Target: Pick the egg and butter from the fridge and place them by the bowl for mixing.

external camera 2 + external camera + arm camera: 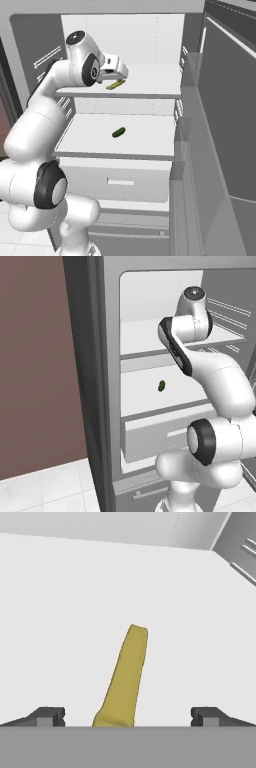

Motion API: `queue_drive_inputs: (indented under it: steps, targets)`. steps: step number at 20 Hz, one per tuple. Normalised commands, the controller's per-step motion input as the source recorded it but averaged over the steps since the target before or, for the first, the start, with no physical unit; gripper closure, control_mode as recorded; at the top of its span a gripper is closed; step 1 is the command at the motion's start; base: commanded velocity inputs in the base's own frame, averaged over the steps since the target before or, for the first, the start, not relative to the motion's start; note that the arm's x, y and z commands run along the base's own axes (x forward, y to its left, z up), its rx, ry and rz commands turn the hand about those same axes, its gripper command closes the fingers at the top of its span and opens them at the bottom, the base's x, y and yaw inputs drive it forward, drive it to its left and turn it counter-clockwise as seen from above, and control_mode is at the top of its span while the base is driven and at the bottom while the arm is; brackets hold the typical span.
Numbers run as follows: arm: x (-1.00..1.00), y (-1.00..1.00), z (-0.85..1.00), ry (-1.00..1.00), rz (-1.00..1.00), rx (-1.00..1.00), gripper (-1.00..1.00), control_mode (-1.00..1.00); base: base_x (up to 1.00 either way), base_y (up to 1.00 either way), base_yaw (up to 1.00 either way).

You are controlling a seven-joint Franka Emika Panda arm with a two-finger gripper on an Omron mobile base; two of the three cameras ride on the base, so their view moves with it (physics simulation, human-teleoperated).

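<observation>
One butter (125, 677), one green item (118, 132), one fridge (195, 150)

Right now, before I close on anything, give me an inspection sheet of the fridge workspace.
Surface: white upper shelf inside the open fridge; a second white shelf and a white drawer below it.
Job's things: butter, a thin yellow stick, lies flat on the upper shelf, pointing away from the hand. Egg and bowl: nothing seen.
Clutter: small dark green oblong item on the lower shelf.
Gripper: gripper open, a fingertip on each side of the butter's near end, not touching it.
Cables: nothing seen.
Surroundings: brown wall left of the fridge, pale tiled floor, ribbed door racks on the right.
</observation>
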Motion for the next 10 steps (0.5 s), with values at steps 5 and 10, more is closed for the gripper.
queue_drive_inputs:
  steps: [5,10]
  targets:
    - [0.2,-0.11,-0.27,0.0,0.0,-0.02,-1.0,-1.0,0.0,0.0,0.0]
    - [0.31,-0.02,-0.15,0.0,0.0,0.0,-1.0,-1.0,0.0,0.0,0.0]
